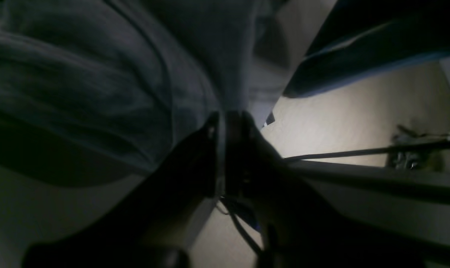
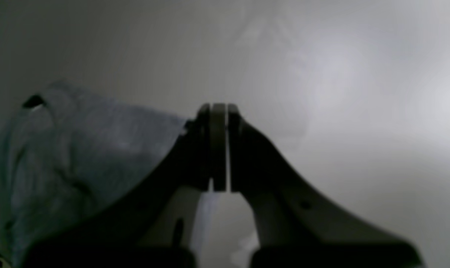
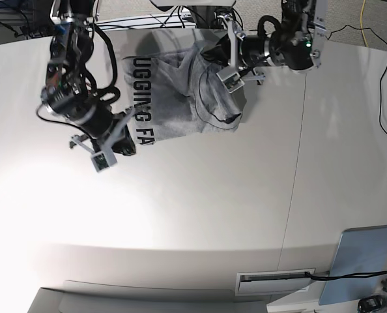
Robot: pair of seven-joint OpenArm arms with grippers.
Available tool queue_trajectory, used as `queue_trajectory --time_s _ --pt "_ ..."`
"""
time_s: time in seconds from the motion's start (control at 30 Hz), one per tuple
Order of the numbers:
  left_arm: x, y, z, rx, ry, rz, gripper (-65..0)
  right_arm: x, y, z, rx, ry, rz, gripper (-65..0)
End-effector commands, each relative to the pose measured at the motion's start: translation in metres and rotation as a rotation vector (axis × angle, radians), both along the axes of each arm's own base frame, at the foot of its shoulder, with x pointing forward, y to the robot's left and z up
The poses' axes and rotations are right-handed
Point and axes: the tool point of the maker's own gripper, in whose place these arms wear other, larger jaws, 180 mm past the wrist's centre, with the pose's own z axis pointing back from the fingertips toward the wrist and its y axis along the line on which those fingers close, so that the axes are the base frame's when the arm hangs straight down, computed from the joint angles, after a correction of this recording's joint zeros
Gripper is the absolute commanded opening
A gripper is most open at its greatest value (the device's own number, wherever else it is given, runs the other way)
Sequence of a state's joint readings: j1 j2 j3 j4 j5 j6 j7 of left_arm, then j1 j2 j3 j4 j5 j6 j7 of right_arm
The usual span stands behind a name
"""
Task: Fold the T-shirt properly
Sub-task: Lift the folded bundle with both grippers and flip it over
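Note:
The heather-grey T-shirt point(image 3: 180, 98) lies crumpled at the far middle of the white table point(image 3: 200, 215), with black block letters showing on its left part. My left gripper point(image 3: 208, 56) is over the shirt's far right part. In the left wrist view it point(image 1: 228, 116) is shut, with folds of grey cloth point(image 1: 98, 82) running into the fingertips. My right gripper point(image 3: 132, 141) sits at the shirt's near left corner. In the right wrist view it point(image 2: 219, 108) is shut, the cloth point(image 2: 80, 149) meeting its left finger and a pale strip showing between the pads.
A light blue-grey board point(image 3: 364, 257) lies at the table's near right corner, beside a slot point(image 3: 272, 282) in the front edge. Cables point(image 3: 386, 98) trail over the right side. A seam point(image 3: 300, 150) runs down the tabletop.

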State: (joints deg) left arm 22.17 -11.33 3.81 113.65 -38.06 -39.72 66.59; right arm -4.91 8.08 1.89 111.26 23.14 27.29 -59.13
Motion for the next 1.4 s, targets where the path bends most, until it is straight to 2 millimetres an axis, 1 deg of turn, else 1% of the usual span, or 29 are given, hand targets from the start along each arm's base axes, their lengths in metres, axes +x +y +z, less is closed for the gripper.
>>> queue_trajectory --time_s 0.0,0.13,0.23,0.27,0.33,0.43,0.53,0.6,0.7,0.8,0.97,1.1,1.2,1.23,1.3,1.37 --pt "0.005 -0.002 0.003 -0.016 -0.012 0.024 -62.3 0.009 0.003 0.006 0.005 -0.03 0.013 -63.8" --pt "0.005 0.008 -0.022 0.052 0.012 0.053 -62.3 0.014 0.012 -0.02 -0.044 0.04 0.051 -65.0" --pt "0.005 0.015 -0.04 0.089 0.032 0.076 -62.3 0.011 0.017 -0.031 -0.085 0.067 0.077 -65.0" --pt "0.009 0.02 -0.047 0.112 0.029 0.105 -62.3 0.009 0.016 -0.034 -0.106 0.077 0.085 -65.0" --pt "0.022 0.033 -0.06 0.175 0.01 0.193 -62.3 0.005 0.012 -0.039 -0.145 0.102 0.105 -65.0" --pt "0.044 0.053 -0.071 0.272 -0.057 0.272 -62.3 -0.005 -0.003 -0.047 -0.194 0.138 0.113 -65.0" --pt "0.066 0.067 -0.077 0.331 -0.101 0.324 -62.3 -0.02 -0.017 -0.057 -0.237 0.18 0.118 -65.0" --pt "0.086 0.074 -0.078 0.348 -0.141 0.365 -62.3 -0.033 -0.021 -0.06 -0.251 0.195 0.128 -65.0" --pt "0.117 0.082 -0.074 0.358 -0.223 0.418 -62.3 -0.054 -0.016 -0.06 -0.252 0.201 0.149 -65.0" --pt "0.144 0.082 -0.061 0.328 -0.296 0.44 -62.3 -0.075 -0.007 -0.057 -0.233 0.202 0.171 -65.0" --pt "0.185 0.081 -0.031 0.301 -0.395 0.46 -62.3 -0.109 0.004 -0.062 -0.187 0.25 0.199 -65.0" --pt "0.211 0.079 -0.007 0.234 -0.417 0.518 -62.2 -0.129 0.007 -0.067 -0.169 0.289 0.208 -65.0" --pt "0.22 0.085 0.002 0.229 -0.392 0.566 -61.4 -0.134 0.007 -0.069 -0.167 0.3 0.209 -65.0" --pt "0.22 0.089 0.005 0.218 -0.38 0.577 -58.9 -0.134 0.007 -0.069 -0.168 0.299 0.209 -65.0" --pt "0.217 0.095 0.011 0.171 -0.323 0.597 -51.6 -0.134 0.007 -0.069 -0.168 0.297 0.208 -65.0" --pt "0.206 0.098 0.016 0.111 -0.233 0.562 -43.4 -0.133 0.007 -0.069 -0.166 0.294 0.207 -65.0"
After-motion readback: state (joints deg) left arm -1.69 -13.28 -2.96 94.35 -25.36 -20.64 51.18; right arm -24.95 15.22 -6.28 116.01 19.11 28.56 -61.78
